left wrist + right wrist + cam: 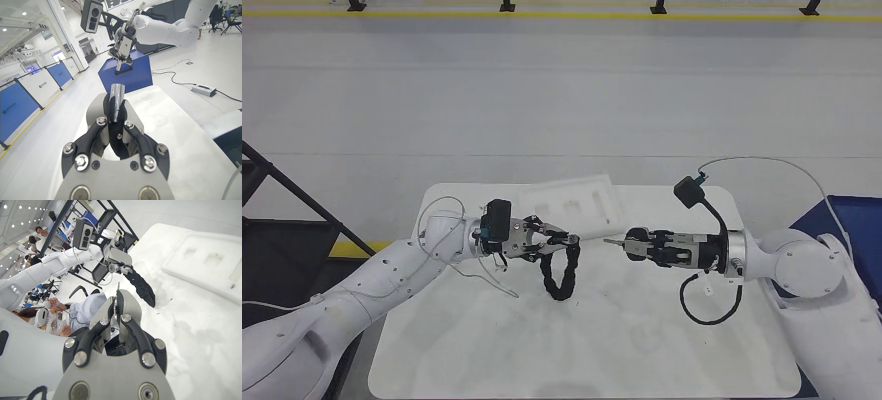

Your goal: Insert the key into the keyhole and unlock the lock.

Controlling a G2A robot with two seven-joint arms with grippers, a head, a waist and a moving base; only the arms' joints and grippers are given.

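My left gripper (564, 240) (115, 111) is shut on the lock (117, 103), a shiny metal cylinder with a black fabric-covered loop (561, 275) hanging below it above the white table (642, 330). The lock's keyhole face (112, 268) points toward my right gripper. My right gripper (627, 243) (115, 302) is shut on the key (118, 287), whose thin blade (119, 65) sticks out toward the lock. A small gap separates the key tip (612, 242) from the lock, and the two are roughly level.
A white foam tray (572, 205) with rectangular cutouts (211, 256) lies on the table behind the grippers. A blue cabinet (128, 73) stands off the table's right side, and a black frame (282, 190) off its left.
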